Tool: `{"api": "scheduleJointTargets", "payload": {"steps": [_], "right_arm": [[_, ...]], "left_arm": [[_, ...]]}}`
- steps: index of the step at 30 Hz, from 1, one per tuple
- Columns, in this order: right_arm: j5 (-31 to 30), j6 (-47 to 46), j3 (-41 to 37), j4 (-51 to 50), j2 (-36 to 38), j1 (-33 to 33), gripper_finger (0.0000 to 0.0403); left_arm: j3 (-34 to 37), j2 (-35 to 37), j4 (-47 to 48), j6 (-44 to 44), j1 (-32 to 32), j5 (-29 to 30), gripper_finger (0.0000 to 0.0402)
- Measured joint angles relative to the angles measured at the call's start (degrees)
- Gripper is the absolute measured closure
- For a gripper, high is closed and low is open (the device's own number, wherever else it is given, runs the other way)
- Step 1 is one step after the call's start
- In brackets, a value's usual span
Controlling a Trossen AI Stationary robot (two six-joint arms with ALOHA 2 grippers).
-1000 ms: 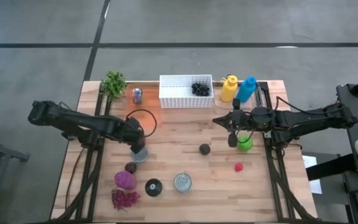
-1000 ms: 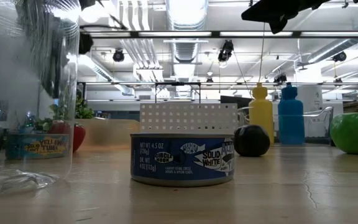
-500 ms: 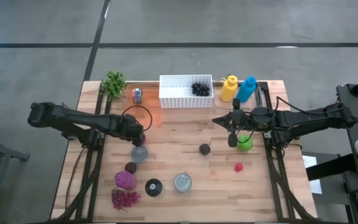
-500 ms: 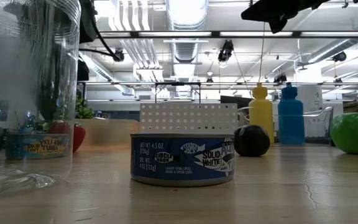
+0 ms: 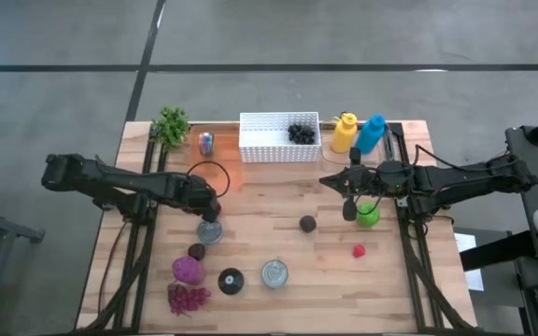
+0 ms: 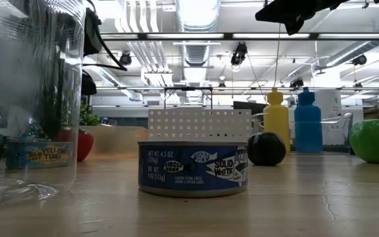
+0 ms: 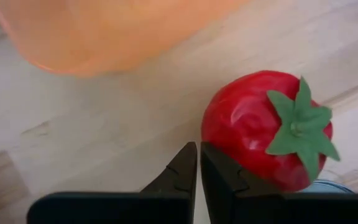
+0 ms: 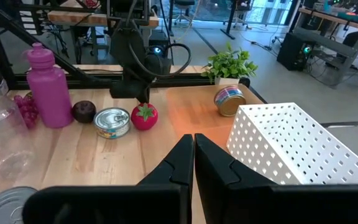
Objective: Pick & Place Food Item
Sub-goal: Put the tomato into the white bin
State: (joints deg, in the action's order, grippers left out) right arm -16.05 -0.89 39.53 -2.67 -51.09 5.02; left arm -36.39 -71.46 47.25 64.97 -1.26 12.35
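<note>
The left gripper (image 7: pixel 197 163), fingers pressed together and holding nothing, hovers just beside the tomato (image 7: pixel 263 137), which sits on the table (image 5: pixel 269 196) next to a tuna can (image 8: pixel 112 122). Descending closed could knock the tomato rolling away from the orange plate (image 7: pixel 110 28); bare wood lies beyond. The right gripper (image 8: pixel 193 152), clenched empty, waits near the basket (image 5: pixel 279 137)

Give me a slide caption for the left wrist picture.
Left end effector, fingers shut, hovers beside a red tomato on the wooden table.

Both arms are matte black, built of slim jointed links. The left arm (image 5: pixel 129 187) carries a looping black cable near its wrist. The right arm (image 5: pixel 456 179) shows thin cabling along its links. Fingers (image 7: pixel 225 177) are dark, tapered wedges.
</note>
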Motion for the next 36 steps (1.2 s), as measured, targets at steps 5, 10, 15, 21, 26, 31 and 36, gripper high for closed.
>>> {"api": "scheduleJointTargets", "payload": {"steps": [5,10,15,21,26,31,36], "right_arm": [[0.0,0.0,0.0,0.01,0.0,-0.01,0.0394],[-0.01,0.02,0.0,0.17,0.0,-0.02,0.0394],[-0.02,0.02,0.0,0.21,0.0,-0.02,0.0394],[-0.09,0.04,0.0,0.19,0.0,-0.02,0.0394],[-0.1,0.04,0.0,0.14,0.0,-0.02,0.0394],[-0.09,0.04,0.0,0.13,0.0,-0.02,0.0394],[-0.07,0.05,0.0,0.04,0.0,-0.02,0.0394]], "left_arm": [[0.41,-1.28,-3.6,-0.63,0.0,-0.38,0.0376],[0.38,-4.93,-8.5,-2.7,0.0,-1.12,0.0376],[0.35,-8.69,-15.7,-4.65,0.0,-1.89,0.0376],[-0.65,-10.18,-18.73,-6.65,0.0,-1.89,0.0376],[-2.71,-10.54,-18.8,-9.65,0.0,-1.52,0.0376],[-4.69,-10.54,-18.95,-12.64,0.0,-0.87,0.0376],[-5.55,-10.36,-16.25,-13.88,0.0,-0.5,0.0376]]}}
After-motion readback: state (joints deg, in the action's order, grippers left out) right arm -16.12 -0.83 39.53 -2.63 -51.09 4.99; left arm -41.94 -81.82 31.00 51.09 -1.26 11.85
